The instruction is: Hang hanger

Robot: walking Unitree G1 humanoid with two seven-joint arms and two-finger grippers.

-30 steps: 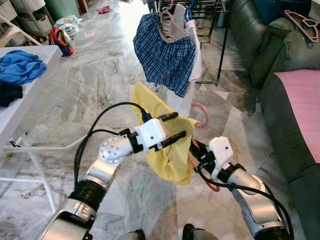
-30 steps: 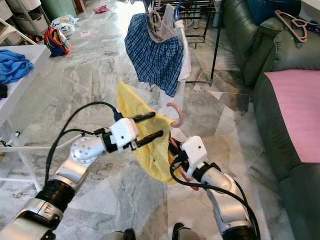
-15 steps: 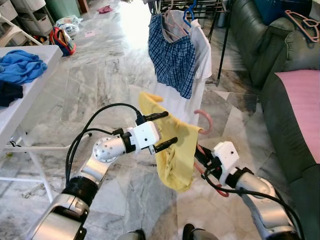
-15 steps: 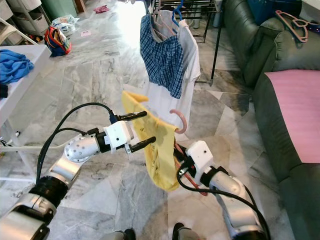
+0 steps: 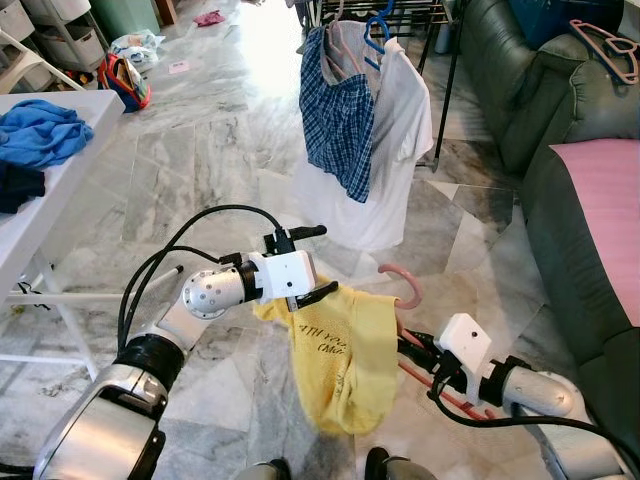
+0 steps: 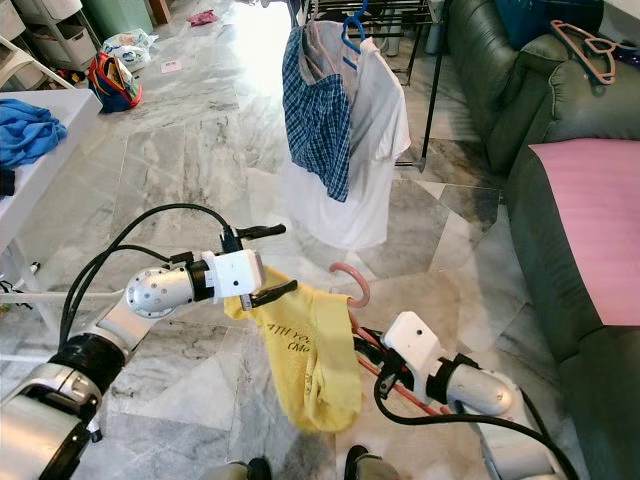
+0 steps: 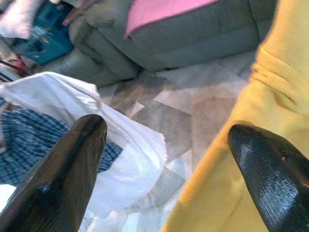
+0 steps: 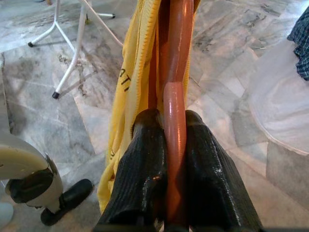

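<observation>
A pink hanger (image 5: 405, 290) draped with a yellow shirt (image 5: 340, 355) hangs low over the marble floor (image 5: 200, 160), its bar clamped between the fingers of the right end effector (image 8: 166, 159). The left end effector (image 5: 310, 262), fingers apart, touches the shirt's upper edge. Open floor separates them from the clothes rack (image 5: 385, 15) ahead.
</observation>
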